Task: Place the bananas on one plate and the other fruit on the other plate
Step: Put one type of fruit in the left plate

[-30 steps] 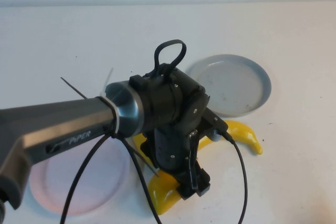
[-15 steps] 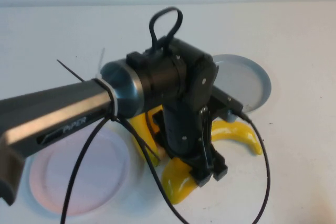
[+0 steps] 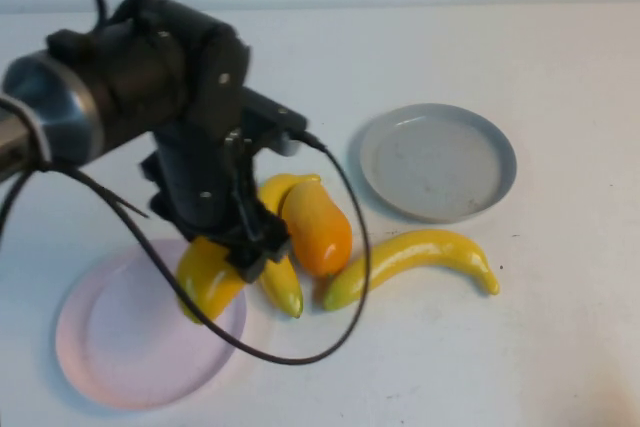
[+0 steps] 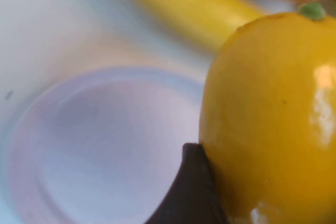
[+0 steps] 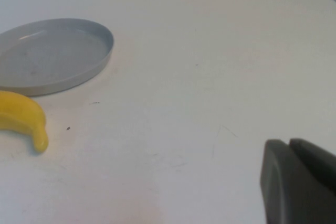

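Swung left, my left gripper (image 3: 235, 247) clamping the yellow mango (image 3: 207, 277) over the pink plate (image 3: 110, 367); next I release, right gripper (image 5: 299, 182) clenched, parked.

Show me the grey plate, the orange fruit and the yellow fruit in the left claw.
grey plate (image 3: 438, 161), high view, bare middle.
orange fruit (image 3: 317, 230), high view, its middle.
yellow fruit (image 3: 207, 277), high view, lower body.

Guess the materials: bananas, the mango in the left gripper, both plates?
Bananas: glossy plastic, hard highlights. Yellow mango, held by the left gripper over the pink plate: same shiny moulded look. Pink plate and grey plate: matte, probably plastic. Right gripper: shut, parked on the bare table.
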